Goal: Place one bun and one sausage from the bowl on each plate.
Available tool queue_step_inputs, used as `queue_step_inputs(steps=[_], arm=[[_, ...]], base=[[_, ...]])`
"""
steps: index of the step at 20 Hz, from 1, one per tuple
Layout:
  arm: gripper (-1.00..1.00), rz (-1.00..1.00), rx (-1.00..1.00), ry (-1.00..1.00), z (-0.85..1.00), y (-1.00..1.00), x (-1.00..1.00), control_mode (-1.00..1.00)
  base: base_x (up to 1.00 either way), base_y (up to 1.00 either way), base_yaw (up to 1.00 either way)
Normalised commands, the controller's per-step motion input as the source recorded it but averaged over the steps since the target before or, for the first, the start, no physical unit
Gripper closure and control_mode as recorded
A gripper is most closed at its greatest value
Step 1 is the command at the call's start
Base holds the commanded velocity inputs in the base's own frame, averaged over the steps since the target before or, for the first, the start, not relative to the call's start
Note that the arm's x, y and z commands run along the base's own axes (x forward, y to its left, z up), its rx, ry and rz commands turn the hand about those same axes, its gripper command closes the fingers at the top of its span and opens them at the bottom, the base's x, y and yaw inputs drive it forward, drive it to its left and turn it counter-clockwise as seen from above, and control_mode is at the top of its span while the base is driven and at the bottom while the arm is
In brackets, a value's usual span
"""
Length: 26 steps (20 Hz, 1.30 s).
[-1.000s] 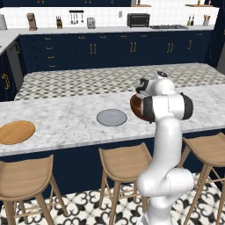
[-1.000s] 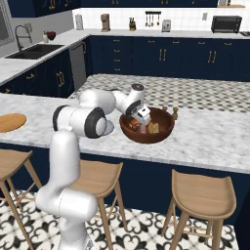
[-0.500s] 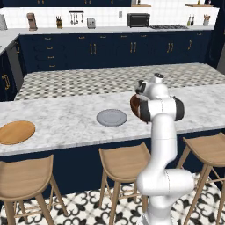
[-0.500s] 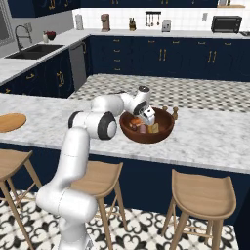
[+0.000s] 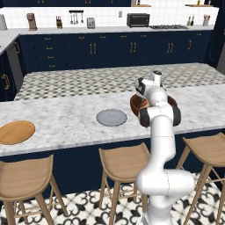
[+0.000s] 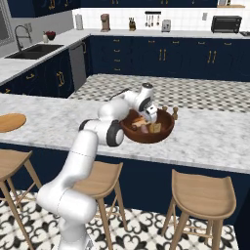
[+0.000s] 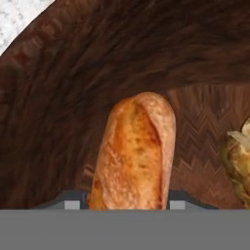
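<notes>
Reaching down into the large dark reddish-brown wooden bowl, the white arm has its two-finger gripper straddling a golden-tan oblong bun lying on the bowl floor. Hand view: the two dark fingertips sit either side of the bun's near end, close to its flanks. Spread just wider than the bun or already pinching it, I cannot tell. The bun looks like it rests on the bowl bottom, not lifted.

A second pale, lumpy item sits at the right edge of the hand view, probably another bun; too cropped to be sure. The right base view shows a few tan and reddish pieces in the bowl, too small to count.

Progress, judged from the layout: nothing delivered yet. The plain grey round plate on the marble bench is bare, just left of the bowl. The orange-tan wooden round plate is well apart at the far left end, also bare.

Left to do: all of it. Two buns and two sausages need moving, one pair per plate. First pick is at the grasp stage.
</notes>
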Motion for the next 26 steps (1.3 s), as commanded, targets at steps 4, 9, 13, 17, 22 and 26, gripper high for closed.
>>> queue_step_inputs(steps=[4, 9, 13, 17, 22, 26], arm=[[1.0, -0.01, 0.02, 0.0, -0.05, 0.0, -0.22, -1.0], [1.0, -0.01, 0.14, 0.0, 0.92, 0.01, -0.98, -1.0], [1.0, 0.0, 0.03, -0.02, 0.64, 0.3, -1.0, -1.0], [1.0, 0.01, 0.0, -0.25, 0.1, 0.4, -1.0, -1.0], [1.0, 0.01, -0.03, -0.35, 0.0, 0.5, -1.0, -1.0], [1.0, 0.01, -0.18, -0.29, -0.14, 0.77, -1.0, -1.0]], base=[[0.0, 0.0, 0.0], [0.0, 0.0, 0.0], [0.0, 0.0, 0.0], [0.0, 0.0, 0.0], [0.0, 0.0, 0.0], [0.0, 0.0, 0.0]])
